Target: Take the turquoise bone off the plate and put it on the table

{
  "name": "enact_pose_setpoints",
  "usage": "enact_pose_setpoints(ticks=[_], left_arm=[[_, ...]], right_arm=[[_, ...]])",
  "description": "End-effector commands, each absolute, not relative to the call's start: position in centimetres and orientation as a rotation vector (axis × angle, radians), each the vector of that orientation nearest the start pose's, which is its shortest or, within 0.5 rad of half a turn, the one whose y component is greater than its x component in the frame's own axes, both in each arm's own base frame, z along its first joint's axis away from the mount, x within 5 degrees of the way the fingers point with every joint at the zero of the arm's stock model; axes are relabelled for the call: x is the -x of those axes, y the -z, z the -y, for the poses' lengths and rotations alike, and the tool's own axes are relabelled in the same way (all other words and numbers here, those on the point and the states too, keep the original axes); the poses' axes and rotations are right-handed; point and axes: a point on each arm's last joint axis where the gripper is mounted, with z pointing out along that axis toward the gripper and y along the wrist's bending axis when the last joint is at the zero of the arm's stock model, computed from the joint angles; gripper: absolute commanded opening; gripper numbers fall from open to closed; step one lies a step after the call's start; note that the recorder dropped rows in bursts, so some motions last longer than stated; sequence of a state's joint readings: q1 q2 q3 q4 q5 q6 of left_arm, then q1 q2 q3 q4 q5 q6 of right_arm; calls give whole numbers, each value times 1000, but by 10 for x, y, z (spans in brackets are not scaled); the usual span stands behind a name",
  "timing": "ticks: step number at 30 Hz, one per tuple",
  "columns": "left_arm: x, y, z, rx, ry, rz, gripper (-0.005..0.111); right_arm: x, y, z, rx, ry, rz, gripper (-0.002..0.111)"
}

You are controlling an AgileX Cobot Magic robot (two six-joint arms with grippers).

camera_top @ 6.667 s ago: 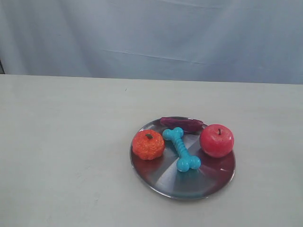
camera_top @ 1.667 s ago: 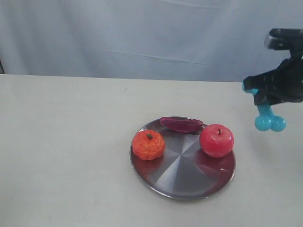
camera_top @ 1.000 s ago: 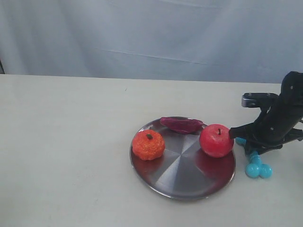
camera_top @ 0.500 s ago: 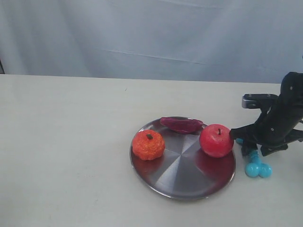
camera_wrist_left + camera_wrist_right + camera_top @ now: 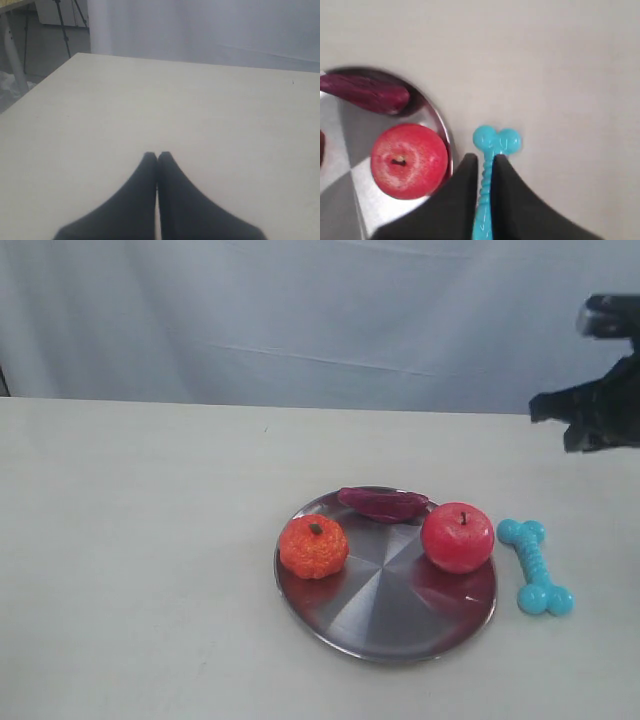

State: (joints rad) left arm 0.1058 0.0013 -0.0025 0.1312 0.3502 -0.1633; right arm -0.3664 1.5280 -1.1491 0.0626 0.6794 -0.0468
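The turquoise bone (image 5: 534,565) lies flat on the table (image 5: 150,540), just right of the steel plate (image 5: 380,625) and apart from it. My right gripper (image 5: 567,425) hangs well above it at the right edge, with nothing held. In the right wrist view its black fingers stand slightly apart (image 5: 485,158), and the bone (image 5: 496,141) shows far below through the gap, beside the plate's rim (image 5: 445,136). My left gripper (image 5: 157,155) is shut and empty over bare tabletop; it does not appear in the exterior view.
On the plate rest a red apple (image 5: 457,537), an orange pumpkin-like toy (image 5: 313,545) and a dark purple toy (image 5: 383,503). The apple (image 5: 409,161) sits close to the rim nearest the bone. A pale curtain hangs behind the table.
My right gripper let go of the bone on the table beside the plate and rose up and to the right. The bone now lies alone, fully in view.
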Motion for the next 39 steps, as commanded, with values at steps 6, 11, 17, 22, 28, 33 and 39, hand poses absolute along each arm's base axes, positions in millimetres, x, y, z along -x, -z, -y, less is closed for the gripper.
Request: enact_pose_setpoints(ticks=[6,11,17,22,28,33,39], left_arm=[[-53,-182,-9,161,-83,-1820,0],[-53,-182,-9,161,-83,-1820,0],[-53,-182,-9,161,-83,-1820,0],[-53,-182,-9,161,-83,-1820,0],[-53,-182,-9,161,-83,-1820,0],[-53,-182,-9,161,-83,-1820,0],[-53,-182,-9,161,-83,-1820,0]], right_arm=[[-223,-394,70,-186,198,-2119,0],[-167,-413,37,-103,189,-1835,0],[-105,-400,15,-78,140,-1609,0],[-64,-375,9,-98,129,-1465,0],[-35,-359,3,-90,133,-1390,0],[-14,-358,-1,-82,137,-1309,0],[5,-358,-4,-74,142,-1231,0]])
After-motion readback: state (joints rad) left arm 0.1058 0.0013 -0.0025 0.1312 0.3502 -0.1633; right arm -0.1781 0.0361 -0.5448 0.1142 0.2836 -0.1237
